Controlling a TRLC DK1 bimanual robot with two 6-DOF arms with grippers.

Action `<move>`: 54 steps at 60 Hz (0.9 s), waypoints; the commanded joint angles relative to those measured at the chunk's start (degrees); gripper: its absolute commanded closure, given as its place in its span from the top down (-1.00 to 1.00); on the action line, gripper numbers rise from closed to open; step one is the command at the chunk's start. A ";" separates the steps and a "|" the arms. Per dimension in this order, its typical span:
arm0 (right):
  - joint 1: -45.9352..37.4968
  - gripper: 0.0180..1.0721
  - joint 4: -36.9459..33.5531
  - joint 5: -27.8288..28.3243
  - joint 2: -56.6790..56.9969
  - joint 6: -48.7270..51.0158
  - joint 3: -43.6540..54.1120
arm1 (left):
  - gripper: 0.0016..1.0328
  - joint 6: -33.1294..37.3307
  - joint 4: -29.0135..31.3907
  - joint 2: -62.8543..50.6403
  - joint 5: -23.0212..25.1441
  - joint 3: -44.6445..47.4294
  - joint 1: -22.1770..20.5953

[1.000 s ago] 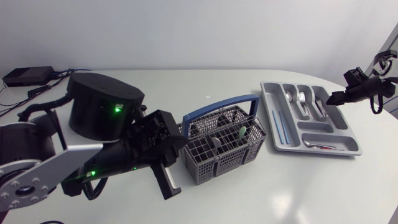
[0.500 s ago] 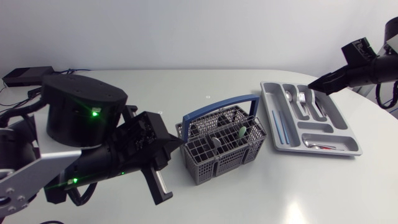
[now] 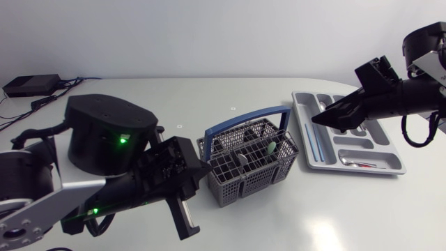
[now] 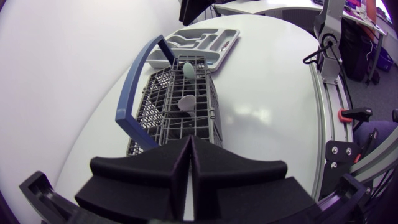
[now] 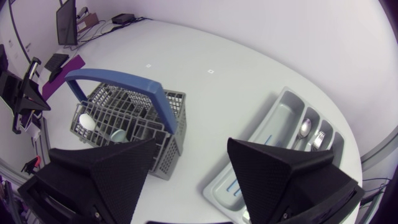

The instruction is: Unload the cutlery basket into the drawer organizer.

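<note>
A grey wire cutlery basket [image 3: 247,162] with a blue handle [image 3: 245,120] stands mid-table, with green-tipped and grey utensil handles [image 3: 269,148] poking up inside. To its right lies the grey drawer organizer [image 3: 376,143], holding a spoon [image 3: 326,107], a fork [image 3: 338,108] and blue sticks [image 3: 313,143]. My right gripper [image 3: 324,116] hovers open and empty over the organizer's left end, pointing toward the basket. In the right wrist view the gripper [image 5: 193,180] has the basket [image 5: 127,118] and the organizer [image 5: 277,134] ahead of it. My left gripper [image 3: 185,209] is shut and empty, just left of the basket [image 4: 180,106].
A black box [image 3: 31,85] with cables sits at the table's back left corner. My left arm's bulky black body [image 3: 104,129] fills the left side. Bare white table lies in front of the basket and behind it.
My right arm has swung in from the far right to above the organizer, and its jaws have spread wider. My left arm has shifted slightly and stays shut.
</note>
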State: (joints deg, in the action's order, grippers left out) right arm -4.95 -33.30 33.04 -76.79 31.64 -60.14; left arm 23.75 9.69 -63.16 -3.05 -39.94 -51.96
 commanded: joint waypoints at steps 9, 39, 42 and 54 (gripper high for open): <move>3.46 0.58 -1.68 0.45 2.44 -3.43 3.54 | -0.85 0.51 -0.82 -2.85 0.50 -2.68 -1.21; 10.31 0.57 -8.80 -1.04 3.49 -18.45 1.60 | -0.85 0.69 -0.03 -5.31 0.41 -5.23 -2.26; 11.02 0.57 -10.56 -2.01 2.00 -21.88 0.20 | -0.85 0.60 -0.03 -5.22 0.41 -5.06 -2.35; 12.86 0.56 -13.11 -2.36 -0.99 -29.44 -3.32 | -0.85 0.51 0.06 -4.43 0.41 -4.62 -2.26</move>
State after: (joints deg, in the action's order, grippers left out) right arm 7.09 -44.91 31.22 -76.16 7.42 -60.97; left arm 24.01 9.54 -67.55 -3.05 -44.40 -53.93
